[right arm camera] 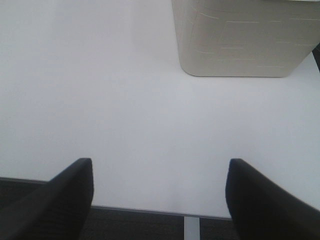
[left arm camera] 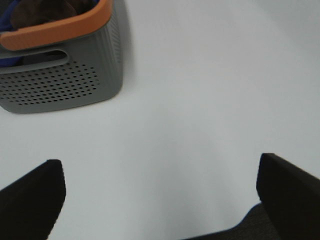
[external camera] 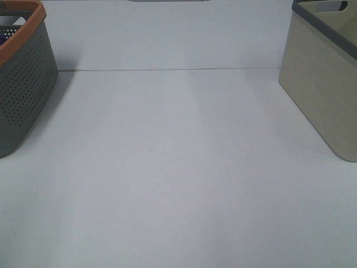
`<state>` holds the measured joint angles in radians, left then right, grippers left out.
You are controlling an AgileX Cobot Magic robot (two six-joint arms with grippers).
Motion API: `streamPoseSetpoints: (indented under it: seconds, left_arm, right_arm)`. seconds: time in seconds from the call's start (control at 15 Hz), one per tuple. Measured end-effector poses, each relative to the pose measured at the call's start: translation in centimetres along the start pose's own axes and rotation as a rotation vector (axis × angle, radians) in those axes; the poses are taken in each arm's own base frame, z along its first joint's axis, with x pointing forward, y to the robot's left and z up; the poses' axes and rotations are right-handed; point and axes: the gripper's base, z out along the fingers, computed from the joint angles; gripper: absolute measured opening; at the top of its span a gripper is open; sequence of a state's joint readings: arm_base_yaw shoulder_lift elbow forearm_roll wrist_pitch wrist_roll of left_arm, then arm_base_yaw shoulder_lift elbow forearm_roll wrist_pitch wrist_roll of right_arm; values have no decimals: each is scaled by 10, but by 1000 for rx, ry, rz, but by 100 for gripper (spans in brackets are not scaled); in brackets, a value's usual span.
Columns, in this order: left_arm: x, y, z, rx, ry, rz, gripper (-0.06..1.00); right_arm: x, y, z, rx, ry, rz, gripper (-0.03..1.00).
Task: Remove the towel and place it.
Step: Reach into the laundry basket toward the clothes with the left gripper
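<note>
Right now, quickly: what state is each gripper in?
Left gripper: open, holding nothing.
Right gripper: open, holding nothing.

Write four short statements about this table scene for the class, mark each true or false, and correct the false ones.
1. The grey basket has an orange rim. True.
2. The towel lies spread out on the table between the two containers. False: the left wrist view shows a dark reddish-brown cloth, apparently the towel, inside the grey basket.
3. The left gripper and the right gripper are both open and hold nothing. True.
4. The beige bin stands at the left of the high view. False: it stands at the right, and the grey basket is at the left.
</note>
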<state>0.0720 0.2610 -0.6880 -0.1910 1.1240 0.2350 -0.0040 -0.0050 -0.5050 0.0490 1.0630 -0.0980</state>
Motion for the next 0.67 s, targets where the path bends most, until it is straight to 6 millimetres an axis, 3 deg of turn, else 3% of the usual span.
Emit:
streamPoseSetpoints:
  seconds: [0.13,0.2,0.33,0.67]
  left_arm:
    - [-46,14,4,-50,79,36,99]
    - [-56,17,7,-57,97,40,99]
    - [-105,29,26,-58,176,42,99]
    - [-200,59,113,-20,301,145,99]
  right_arm:
    - [0,0,0,0,0,0,65]
    - [0,0,0,0,0,0,65]
    - [0,0,0,0,0,0,65]
    - [0,0,0,0,0,0,65]
